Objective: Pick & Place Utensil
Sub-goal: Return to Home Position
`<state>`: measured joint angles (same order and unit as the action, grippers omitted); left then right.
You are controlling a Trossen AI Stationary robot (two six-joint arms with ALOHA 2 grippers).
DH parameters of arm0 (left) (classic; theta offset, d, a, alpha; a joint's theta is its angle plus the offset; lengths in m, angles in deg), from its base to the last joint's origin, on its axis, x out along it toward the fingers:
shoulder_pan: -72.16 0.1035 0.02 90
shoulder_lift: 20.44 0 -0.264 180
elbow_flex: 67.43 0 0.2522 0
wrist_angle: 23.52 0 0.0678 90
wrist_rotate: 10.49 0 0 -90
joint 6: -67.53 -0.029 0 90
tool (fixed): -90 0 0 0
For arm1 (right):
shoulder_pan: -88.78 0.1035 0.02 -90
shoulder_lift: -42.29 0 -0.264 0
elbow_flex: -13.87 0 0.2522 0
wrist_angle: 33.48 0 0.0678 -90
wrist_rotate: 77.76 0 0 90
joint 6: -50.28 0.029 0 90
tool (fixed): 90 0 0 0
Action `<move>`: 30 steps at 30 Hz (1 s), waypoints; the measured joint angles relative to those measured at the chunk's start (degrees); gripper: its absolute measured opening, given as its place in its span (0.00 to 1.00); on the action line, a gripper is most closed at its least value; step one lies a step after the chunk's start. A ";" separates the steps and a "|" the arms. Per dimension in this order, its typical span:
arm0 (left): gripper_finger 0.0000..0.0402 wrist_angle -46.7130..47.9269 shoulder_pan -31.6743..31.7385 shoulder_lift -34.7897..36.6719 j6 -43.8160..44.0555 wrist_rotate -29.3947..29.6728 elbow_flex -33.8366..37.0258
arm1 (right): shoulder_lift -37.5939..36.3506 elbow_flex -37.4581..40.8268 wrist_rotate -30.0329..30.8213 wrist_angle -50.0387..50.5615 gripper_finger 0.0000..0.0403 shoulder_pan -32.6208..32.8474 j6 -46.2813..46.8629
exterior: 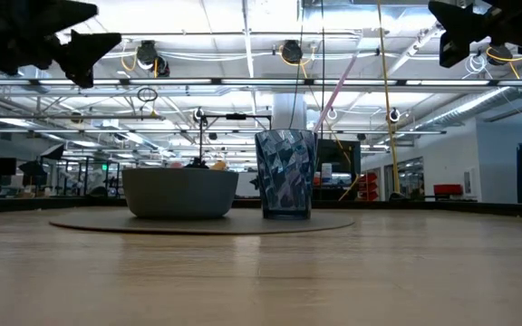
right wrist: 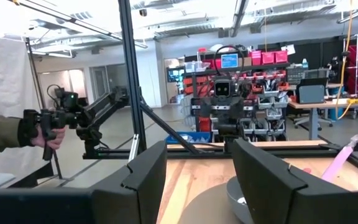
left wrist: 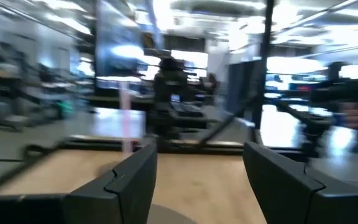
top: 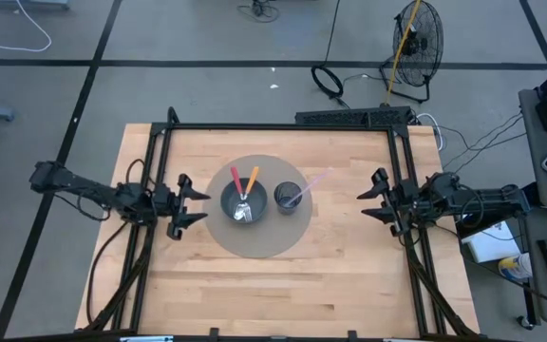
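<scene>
at the middle of the worktop point(top: 349, 285), midway between its left and right edges, you have a round gray mat point(top: 254, 242) carrying both vessels. the gray bowl point(top: 244, 201) sits on the mat's left part. the pink fork point(top: 235, 178) stands in it, handle leaning out over the rim, beside an orange-handled utensil point(top: 251, 179) whose kind cannot be told. the blue cup point(top: 289, 198) stands upright on the mat just to the right of the bowl; the low view shows a gap between them. the pink straw point(top: 313, 182) rests in the cup and leans toward the worktop's right edge. your left pincer point(top: 202, 206) hangs on the left-edge side, tips near the mat's rim, fingers spread wide, holding nothing. your right pincer point(top: 363, 204) hangs toward the right edge, well apart from the cup, partly open and empty. the low view shows both raised above the surface. beyond the worktop, the right wrist view shows a person's hand point(right wrist: 45, 135) gripping a dark handle.
</scene>
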<state>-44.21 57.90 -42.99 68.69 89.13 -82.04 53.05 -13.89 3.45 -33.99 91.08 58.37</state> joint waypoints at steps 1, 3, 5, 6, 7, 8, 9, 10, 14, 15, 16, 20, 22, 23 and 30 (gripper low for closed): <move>0.61 1.46 0.73 0.96 1.39 -2.58 0.00 | 0.00 0.00 0.05 -0.12 0.45 -0.11 -0.18; 0.61 3.12 2.12 2.00 2.64 -6.09 0.00 | 0.00 0.00 0.09 -0.88 0.45 -0.50 -0.48; 0.61 3.36 3.55 2.10 2.14 -8.04 0.00 | 0.00 0.00 0.15 -1.59 0.45 -0.82 -0.75; 0.61 3.36 4.37 2.10 1.59 -8.78 0.00 | 0.00 0.00 0.19 -1.89 0.45 -0.92 -0.84; 0.61 3.36 5.27 2.10 1.02 -9.77 0.00 | 0.00 0.00 0.19 -2.12 0.45 -0.96 -0.84; 0.61 3.38 6.31 2.09 0.83 -10.97 0.00 | 0.00 0.00 0.19 -2.24 0.45 -0.96 -0.84; 0.61 3.40 7.50 2.08 0.74 -12.43 0.00 | 0.00 0.00 0.19 -2.24 0.45 -0.96 -0.78; 0.61 3.40 8.71 2.10 0.65 -13.94 0.00 | 0.00 0.00 0.19 -2.22 0.45 -0.96 -0.59; 0.61 3.62 13.86 3.16 0.50 -19.97 0.00 | 0.00 0.00 0.10 -2.22 0.45 -0.96 -0.01; 0.61 4.07 14.76 3.88 0.33 -20.72 0.00 | 0.00 0.00 0.04 -2.22 0.45 -0.96 0.00; 0.61 5.23 15.57 4.88 0.22 -21.19 0.00 | 0.00 0.00 0.01 -2.20 0.45 -0.96 0.02; 0.61 12.21 16.97 10.90 1.40 -20.20 0.00 | 0.00 0.00 0.03 -2.22 0.45 -0.94 0.20; 0.61 15.44 16.42 14.18 1.66 -18.91 0.00 | 0.00 0.00 0.01 -2.22 0.45 -0.94 0.42; 0.61 16.65 15.96 15.71 1.34 -18.16 0.00 | 0.00 0.00 0.01 -2.21 0.45 -0.94 0.64; 0.61 22.51 14.02 22.19 -1.38 -15.31 -0.13 | 0.00 0.00 0.99 -2.20 0.45 -0.94 0.67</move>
<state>-21.69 71.92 -20.80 67.31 73.82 -82.16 53.05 -13.89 4.44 -36.19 90.15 59.04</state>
